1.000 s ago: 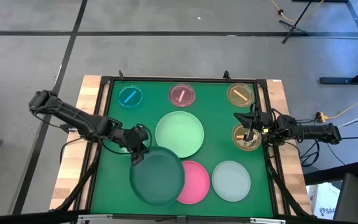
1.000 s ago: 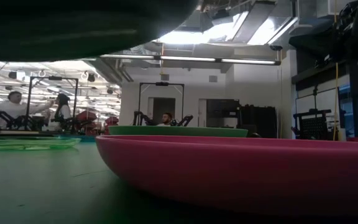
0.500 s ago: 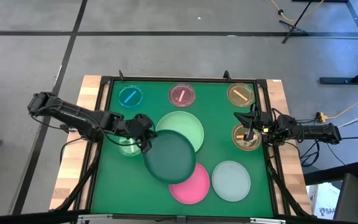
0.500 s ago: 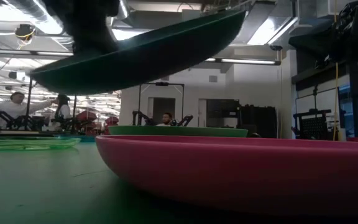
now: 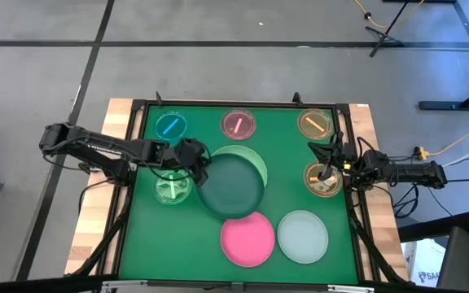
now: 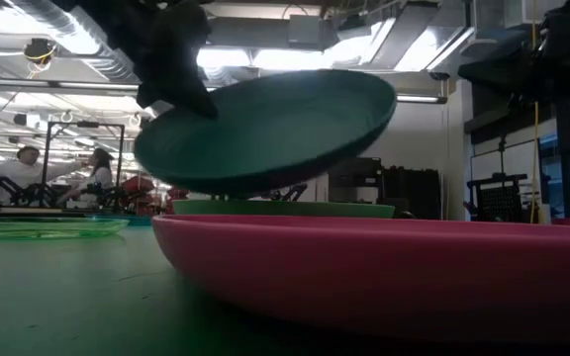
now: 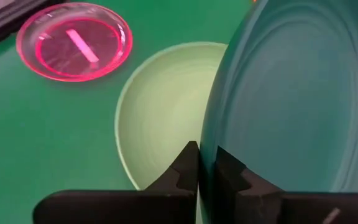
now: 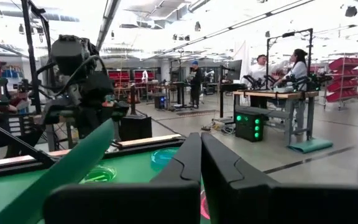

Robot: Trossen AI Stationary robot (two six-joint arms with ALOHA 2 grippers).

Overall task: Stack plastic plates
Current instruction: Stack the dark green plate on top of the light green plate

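Observation:
My left gripper (image 5: 192, 155) is shut on the large dark green plate (image 5: 233, 185), which hangs in the air over the light green plate (image 5: 249, 152). The low view shows the dark green plate (image 6: 265, 129) tilted above the light green plate (image 6: 283, 209). The large pink plate (image 5: 247, 238) and the pale grey-white plate (image 5: 303, 236) lie flat on the mat. My right gripper (image 5: 326, 172) is shut and hovers over the small brown plate (image 5: 322, 182). I cannot see it touch that plate. My left gripper pinches the dark green plate's rim (image 7: 209, 146) on the plate's left side, with one finger (image 7: 182, 171) on each face. The fingers come in slanting down from the table's left. The plate is lifted clear and tilted, above the light green plate (image 7: 160, 118).
Small translucent plates lie flat on the green mat: blue (image 5: 170, 126), pink (image 5: 239, 124) and amber (image 5: 315, 123) along the far edge, and green (image 5: 172, 189) at the left. A black frame (image 5: 137, 163) borders the mat. People and workbenches show in the room beyond.
My left gripper has carried the dark green plate toward the far edge and a little to the right. The plate was over the near-left mat and part of the pink plate, and is now above the light green plate. It stayed lifted, and the pink plate now shows whole.

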